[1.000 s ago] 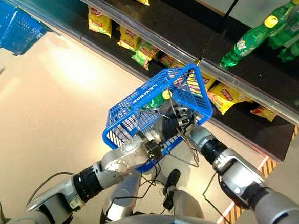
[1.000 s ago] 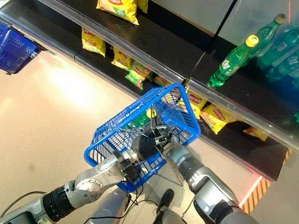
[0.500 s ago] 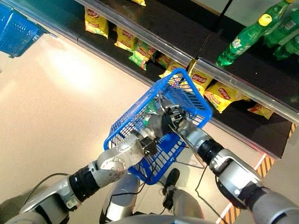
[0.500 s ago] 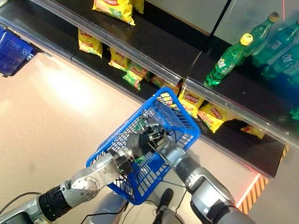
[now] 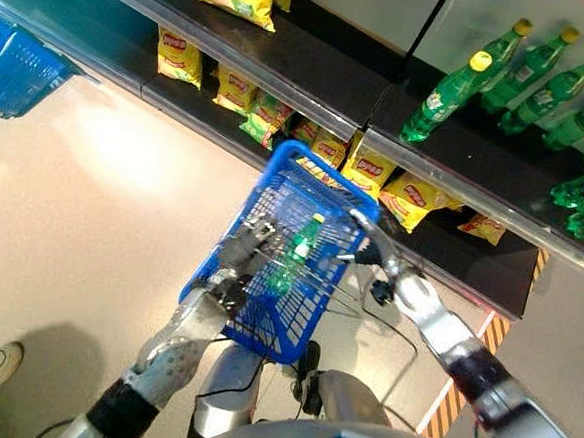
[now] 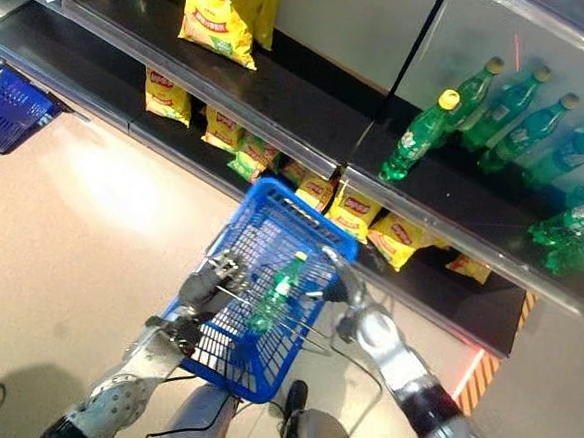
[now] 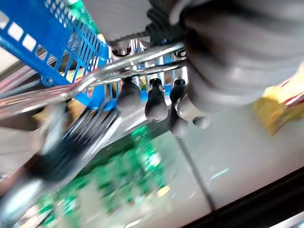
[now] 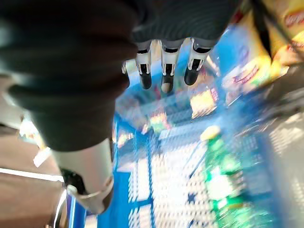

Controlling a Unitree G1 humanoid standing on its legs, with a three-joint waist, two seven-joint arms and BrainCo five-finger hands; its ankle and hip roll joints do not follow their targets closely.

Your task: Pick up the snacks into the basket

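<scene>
Snacks (image 6: 222,14) are what the job is about, and none lies in the basket (image 5: 274,268) yet; the yellow bags sit on the shelves across the upper part of the frame.

The left hand (image 7: 156,97) has its fingers curled round the basket's wire handle (image 7: 130,59), as its wrist view shows, and it sits at the basket's left rim in the left eye view. The right hand (image 5: 367,250) is at the basket's right rim, just beside the handle wires; in its wrist view the fingers (image 8: 164,69) hang straight and relaxed above the basket, open and holding nothing.

To do this step well, the left hand should probably keep the basket level and steady, mouth up, while the right hand reaches for the nearest bags (image 5: 361,169) on the lower shelf just past the basket's far end. A bag would likely crumple, so a broad, gentle pinch seems wise.

Counted: one basket held, one more blue basket (image 5: 18,55) at the left edge, one green bottle (image 5: 295,254) inside the held basket, and four green bottles (image 6: 495,113) standing clear on the upper right shelf, with more lying at the right edge. The bags on the lower shelf overlap too much for a sure count.
</scene>
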